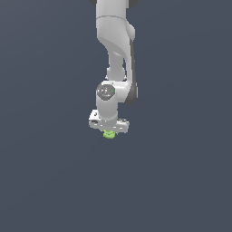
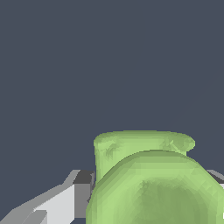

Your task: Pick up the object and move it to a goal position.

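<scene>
The small lime-green lumpy object [image 1: 108,134] sits right under the white arm's hand in the exterior view, only its lower part showing. My gripper [image 1: 109,131] points straight down over it, and its fingers are hidden by the hand. In the wrist view the green object [image 2: 148,183] fills the lower middle, very close to the camera, with one grey-white finger [image 2: 65,201] pressed beside it and a sliver of the other finger [image 2: 216,177] on its far side. The object lies between the fingers, which appear closed against it.
A plain dark grey-blue surface [image 1: 181,181] surrounds the arm on all sides in both views. No other objects, containers or edges show.
</scene>
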